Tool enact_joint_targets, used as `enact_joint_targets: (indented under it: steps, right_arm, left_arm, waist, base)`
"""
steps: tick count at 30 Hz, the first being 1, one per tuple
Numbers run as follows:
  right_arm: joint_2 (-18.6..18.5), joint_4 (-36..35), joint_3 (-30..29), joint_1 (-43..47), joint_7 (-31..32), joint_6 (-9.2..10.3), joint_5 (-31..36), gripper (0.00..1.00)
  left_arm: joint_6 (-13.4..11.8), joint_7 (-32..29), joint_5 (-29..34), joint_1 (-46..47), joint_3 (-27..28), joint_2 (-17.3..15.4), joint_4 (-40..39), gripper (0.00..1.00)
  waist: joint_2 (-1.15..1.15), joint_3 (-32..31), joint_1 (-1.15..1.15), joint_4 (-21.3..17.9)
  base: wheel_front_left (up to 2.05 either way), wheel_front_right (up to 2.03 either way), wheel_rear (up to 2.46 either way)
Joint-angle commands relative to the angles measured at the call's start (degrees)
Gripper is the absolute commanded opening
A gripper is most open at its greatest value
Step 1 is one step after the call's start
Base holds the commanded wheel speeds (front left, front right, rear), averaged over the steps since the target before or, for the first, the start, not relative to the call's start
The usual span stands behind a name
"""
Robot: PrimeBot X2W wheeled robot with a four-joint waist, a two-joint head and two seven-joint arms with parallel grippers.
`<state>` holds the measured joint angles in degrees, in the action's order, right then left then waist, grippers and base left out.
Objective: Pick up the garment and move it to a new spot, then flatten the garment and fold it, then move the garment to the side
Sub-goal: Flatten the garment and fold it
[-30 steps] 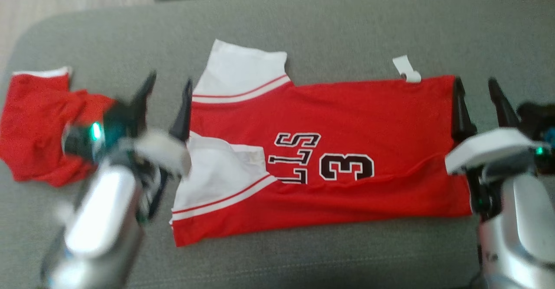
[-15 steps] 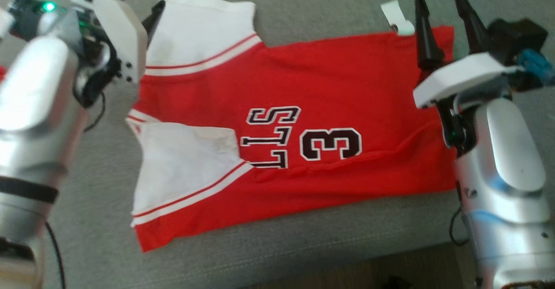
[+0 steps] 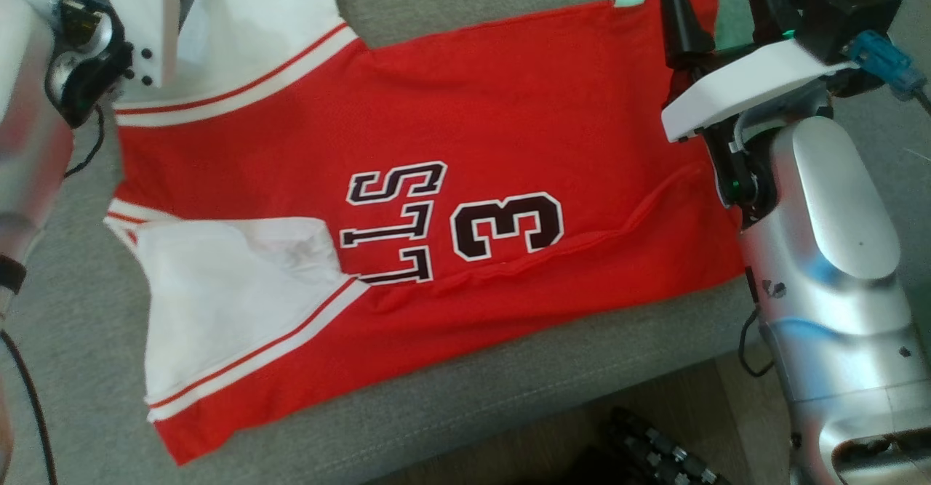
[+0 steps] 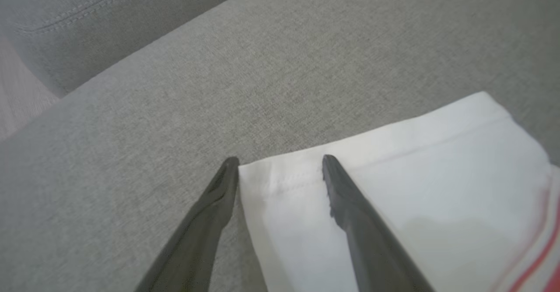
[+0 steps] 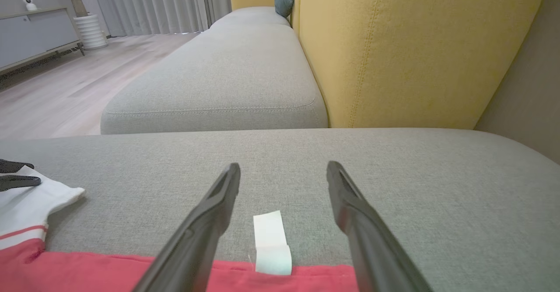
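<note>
Left gripper (image 4: 280,163) spread wide, straddling the corner of the white sleeve (image 4: 415,169). Right gripper (image 5: 283,169) just as open, bracketing the white tag (image 5: 271,239) at the hem. The red garment (image 3: 509,107) lies flat on the grey sofa seat (image 3: 407,405). The fold looks next: both must drop and pinch that far edge. Yellow backrest (image 5: 415,51), wood floor (image 5: 65,90), curtains (image 5: 153,3) beyond.

Left gripper (image 4: 280,160): jaws spread wide, nothing pinched.
Garment (image 4: 393,174): white sleeve; its hemmed corner lies between the fingertips and extends past the view-right finger.
Red stripe (image 4: 540,248): far lower right of the fingers.
Sofa cushion (image 4: 262,64): grey, ahead of the fingertips.
Contact with cloth: cannot tell.
</note>
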<state>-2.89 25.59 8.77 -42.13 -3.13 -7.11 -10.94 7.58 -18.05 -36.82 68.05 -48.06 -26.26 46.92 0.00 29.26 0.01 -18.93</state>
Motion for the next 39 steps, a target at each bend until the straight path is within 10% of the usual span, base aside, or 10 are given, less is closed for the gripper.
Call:
enact_joint_targets:
  steps: [1,22,23,25,39]
  right_arm:
    - [0.0,-1.7,0.9,-1.2,-0.6,-0.37,-0.5,1.00]
    - [0.0,-1.0,0.2,-1.6,0.0,-0.37,0.6,1.00]
    - [0.0,-0.9,0.2,-1.7,0.0,-0.37,0.7,1.00]
    - [0.0,-0.5,-0.1,-1.8,0.1,-0.37,0.9,1.00]
    - [0.0,6.6,-6.6,-2.9,3.5,-0.37,6.3,1.00]
  left_arm:
    - [-0.1,0.4,-0.3,3.6,1.2,-2.4,-0.5,1.00]
    - [-0.1,0.6,-5.9,5.4,-5.0,0.1,7.8,1.00]
    - [-0.1,0.2,-6.6,5.4,-5.4,0.0,7.5,0.95]
    - [-0.1,-0.6,-7.9,5.2,-6.2,0.0,6.8,0.00]
    - [-0.1,9.6,-12.5,5.6,-5.3,2.5,3.8,0.00]
  waist:
    - [0.00,0.9,-0.01,-1.0]
    - [0.00,-0.4,-0.01,-0.8]
    - [0.00,-0.5,-0.01,-0.8]
    - [0.00,-0.6,-0.01,-0.7]
    - [0.00,-3.8,-0.01,5.8]
  base:
    - [0.00,0.00,0.00]
    - [0.00,0.00,0.00]
    - [0.00,0.00,0.00]
    - [0.00,0.00,0.00]
    - [0.00,0.00,0.00]
